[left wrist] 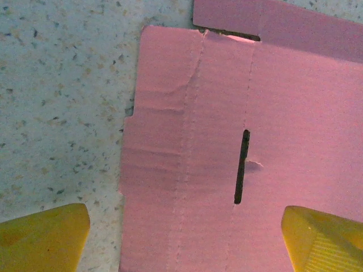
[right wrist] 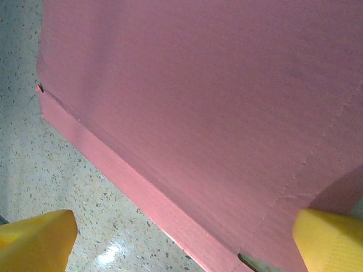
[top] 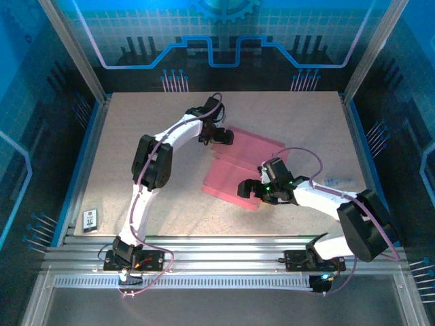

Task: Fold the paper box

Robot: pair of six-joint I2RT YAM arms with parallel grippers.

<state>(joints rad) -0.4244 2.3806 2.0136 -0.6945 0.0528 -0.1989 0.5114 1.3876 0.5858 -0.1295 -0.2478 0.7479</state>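
The paper box is a flat pink cardboard sheet with creases and flaps, lying in the middle of the table. My left gripper hovers over its far left flap, open. In the left wrist view the pink sheet shows a dark slot, dashed creases and wrinkles, with the yellow fingertips wide apart, one over the table and one over the card. My right gripper is at the sheet's near edge, open. Under it the box has a narrow edge strip folded down; nothing is gripped between the yellow fingers.
A small dark card lies at the near left of the table. Blue-lit enclosure walls and aluminium frame posts surround the speckled tabletop. A metal rail carrying both arm bases runs along the near edge.
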